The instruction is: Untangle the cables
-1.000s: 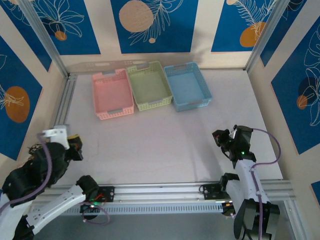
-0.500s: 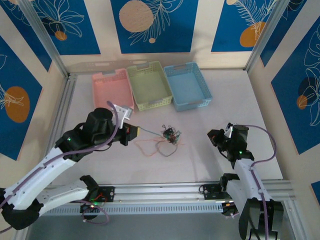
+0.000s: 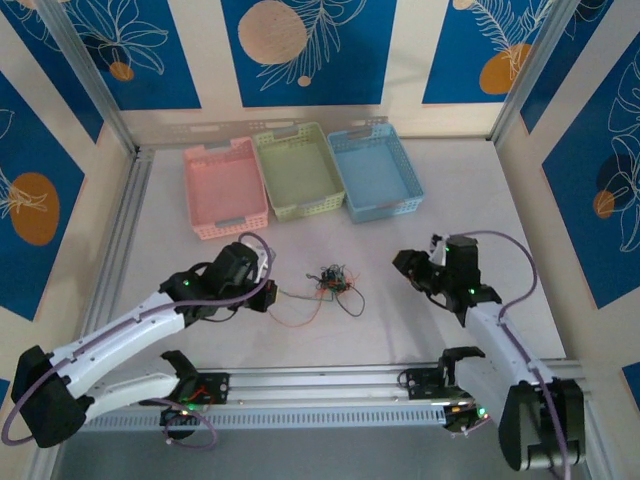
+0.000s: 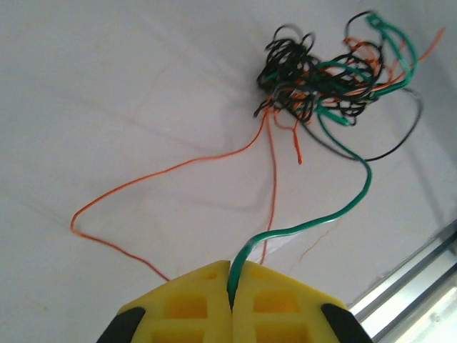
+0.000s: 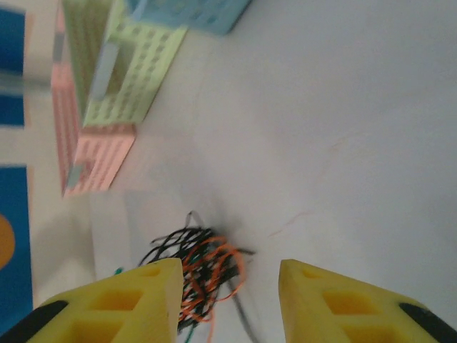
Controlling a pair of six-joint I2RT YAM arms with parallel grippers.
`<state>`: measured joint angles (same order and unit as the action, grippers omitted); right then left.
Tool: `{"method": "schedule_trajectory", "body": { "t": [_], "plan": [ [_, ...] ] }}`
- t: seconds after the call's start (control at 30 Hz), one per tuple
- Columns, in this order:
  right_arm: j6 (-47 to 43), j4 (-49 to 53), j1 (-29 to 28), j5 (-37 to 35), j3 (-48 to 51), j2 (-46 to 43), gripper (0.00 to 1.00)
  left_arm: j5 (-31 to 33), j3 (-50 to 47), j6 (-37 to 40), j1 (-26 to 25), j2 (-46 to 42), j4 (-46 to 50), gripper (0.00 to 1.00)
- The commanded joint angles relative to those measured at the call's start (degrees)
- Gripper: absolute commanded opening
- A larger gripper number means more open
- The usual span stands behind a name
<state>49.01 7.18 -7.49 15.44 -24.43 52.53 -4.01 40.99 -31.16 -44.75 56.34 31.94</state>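
Tangled cables lie mid-table, well in front of three baskets. The left gripper, fully closed, pinches one green strand leading from the knot. The right gripper, jaws parted and empty, hovers near the tangle.

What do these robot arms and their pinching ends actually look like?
Both the left arm and the right arm have white link shells with chunky black joints, and a thin purple cable loops along each. The left tool and right tool each carry two blocky yellow fingers with square recesses moulded in, mounted on black bodies.
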Motion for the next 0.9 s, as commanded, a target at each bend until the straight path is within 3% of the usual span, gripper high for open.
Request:
{"method": "schedule_trajectory", "body": {
  "t": [0.0, 0.2, 0.33, 0.87],
  "plan": [
    [-4.7, 3.9, -7.5, -1.2, -5.8, 4.0, 0.41, -0.8, -3.0, -2.6, 0.2, -2.0, -2.2, 0.0],
    [-7.7, 10.6, -19.1, -1.7, -16.0, 15.3, 0.39, -2.4, -5.8, -3.3, 0.2, -2.1, -4.2, 0.0],
    [-10.8, 17.2, -26.5, -9.7, -22.9, 20.8, 0.39, -1.6, -5.5, -2.6, 0.2, -1.8, -3.5, 0.0],
    [-13.6, 32.1, -39.4, -26.4, -37.9, 36.8, 0.45, 0.8, -5.7, -1.7, 0.2, -1.2, -1.8, 0.0]
  ]
}}
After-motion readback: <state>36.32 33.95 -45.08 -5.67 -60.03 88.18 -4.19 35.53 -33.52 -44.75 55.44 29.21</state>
